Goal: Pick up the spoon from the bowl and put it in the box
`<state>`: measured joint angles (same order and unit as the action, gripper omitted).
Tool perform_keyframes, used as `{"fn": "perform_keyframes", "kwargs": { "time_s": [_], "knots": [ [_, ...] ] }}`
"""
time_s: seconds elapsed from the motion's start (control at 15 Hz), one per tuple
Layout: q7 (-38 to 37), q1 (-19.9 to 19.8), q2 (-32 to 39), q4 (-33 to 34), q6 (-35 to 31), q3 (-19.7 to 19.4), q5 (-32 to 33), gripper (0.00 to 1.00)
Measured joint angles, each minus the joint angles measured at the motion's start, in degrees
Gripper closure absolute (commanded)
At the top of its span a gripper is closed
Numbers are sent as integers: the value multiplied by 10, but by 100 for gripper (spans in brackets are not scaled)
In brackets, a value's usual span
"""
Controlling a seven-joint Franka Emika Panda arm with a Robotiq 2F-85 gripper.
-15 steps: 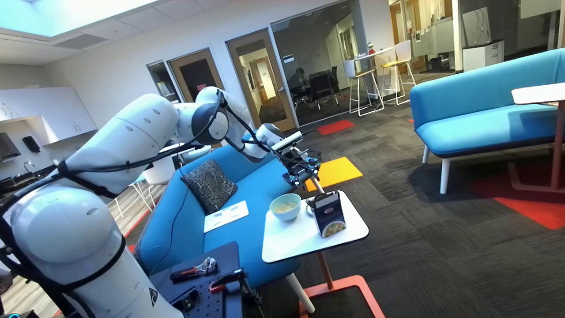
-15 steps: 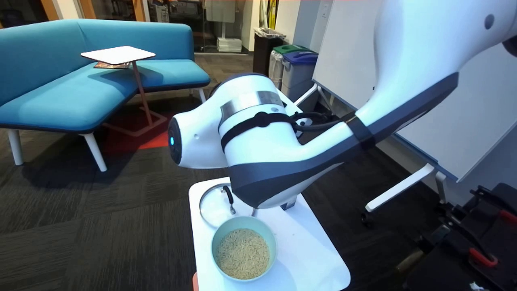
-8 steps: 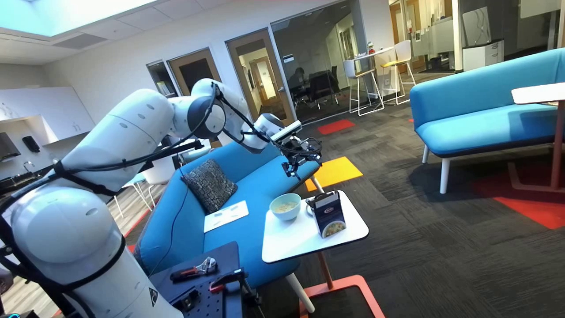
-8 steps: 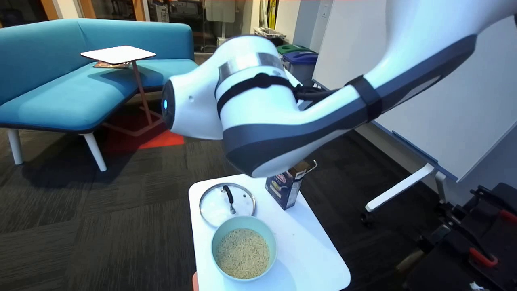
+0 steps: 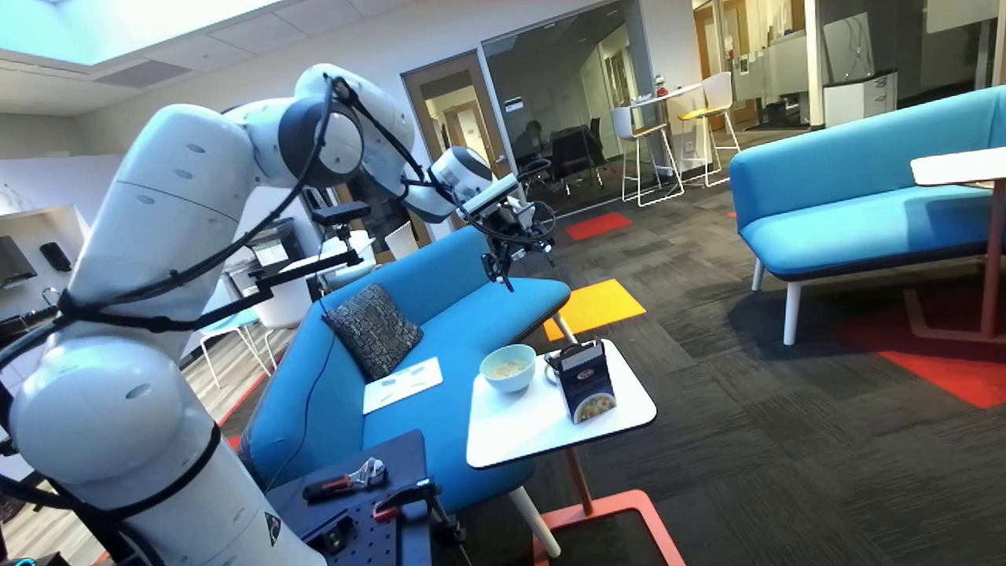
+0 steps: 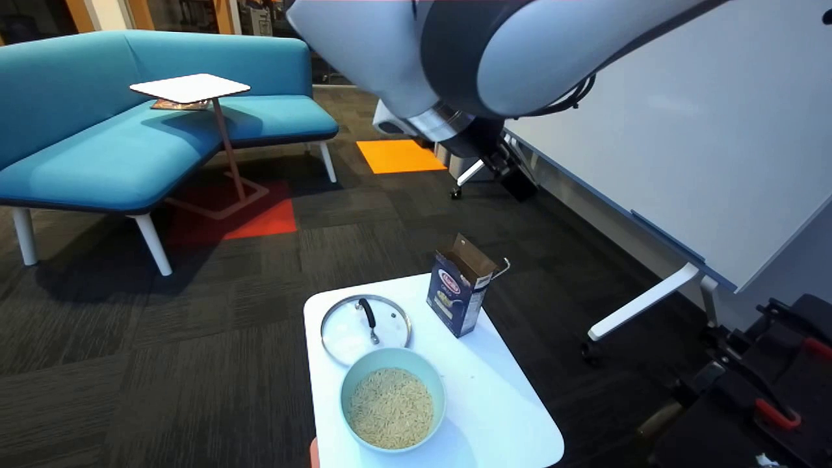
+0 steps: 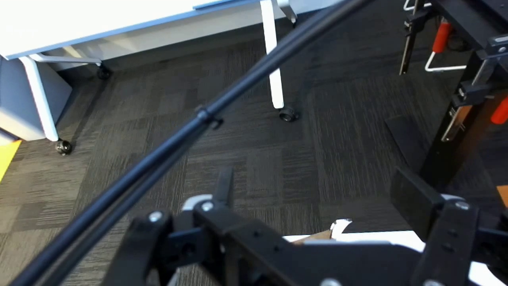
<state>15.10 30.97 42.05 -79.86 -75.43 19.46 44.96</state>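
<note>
With wide-opened tool [image 7: 317,194], could topple box [image 6: 450,302], just below frame centre, if lowering without care and catching raised flap [image 6: 474,252].

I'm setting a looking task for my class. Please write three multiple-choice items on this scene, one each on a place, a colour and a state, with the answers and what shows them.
1. The table holds a bowl, a box and a lid. Where is the lid?
A. covering the bowl
B. inside the box
C. beside the bowl

2. What colour is the lid's handle?
A. black
B. red
C. yellow

3. How is the gripper?
A. shut on the lid
B. open
C. shut on the bowl

1: C, as the bowl is uncovered and the lid lies next to it in an exterior view.
2: A, as the handle shows black against the pale lid.
3: B, as its fingers stand wide apart with nothing held between them in the wrist view.
</note>
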Motion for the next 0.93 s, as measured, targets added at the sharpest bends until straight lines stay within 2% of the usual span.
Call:
{"fn": "perform_keyframes", "kwargs": {
  "time_s": [0.13,0.4,0.67,0.93],
  "knots": [
    [-19,-22,-49,-53,-32,12,-23,0],
    [-39,-44,-135,-160,-105,12,-58,0],
    [-42,-57,-194,-258,-180,12,-63,0],
    [-42,-58,-209,-281,-190,12,-63,0]
  ]
}}
